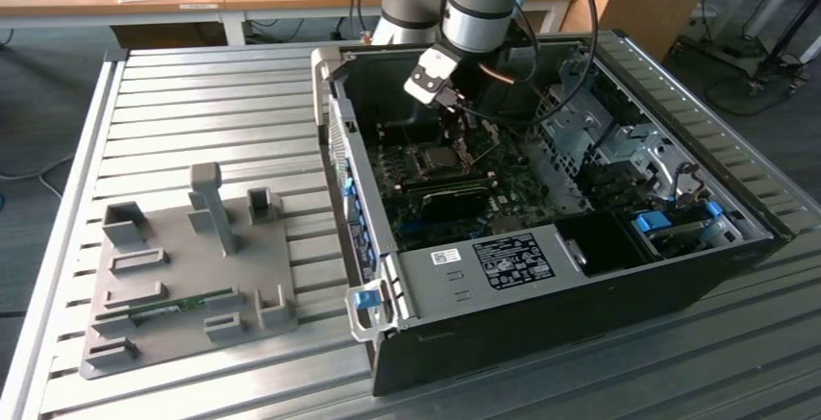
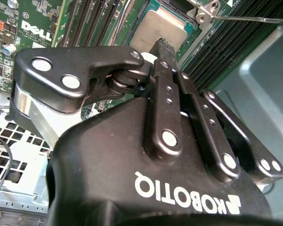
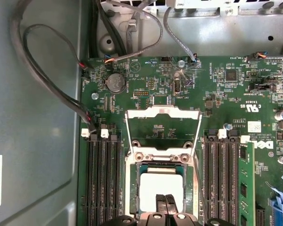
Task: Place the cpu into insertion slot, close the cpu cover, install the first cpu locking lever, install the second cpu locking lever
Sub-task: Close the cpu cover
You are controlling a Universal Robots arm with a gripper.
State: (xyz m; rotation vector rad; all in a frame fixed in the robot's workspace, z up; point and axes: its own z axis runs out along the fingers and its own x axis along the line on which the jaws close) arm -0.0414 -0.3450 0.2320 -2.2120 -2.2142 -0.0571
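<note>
The cpu [image 3: 153, 184], a silvery-grey square, lies flat in the socket on the green motherboard [image 3: 146, 80]; it also appears in the second wrist view as the cpu [image 2: 153, 29]. The cpu cover [image 3: 162, 109], a thin metal frame with a square window, stands swung open beyond the socket. My gripper [image 3: 166, 203] is shut, its fingers pressed together, tips at or just above the cpu's top near its edge. In the exterior view the gripper [image 1: 452, 130] reaches down into the open computer case over the socket [image 1: 436, 160]. Two thin wire levers [image 3: 198, 136] stand raised beside the cover.
Memory slots [image 3: 104, 179] flank the socket, with a green memory stick [image 3: 245, 183] on one side. Cable bundles [image 3: 52, 84] run along the case wall. The case's metal walls [image 1: 336, 112] surround the board. A grey fixture block [image 1: 192, 276] sits on the slatted table at the exterior view's left.
</note>
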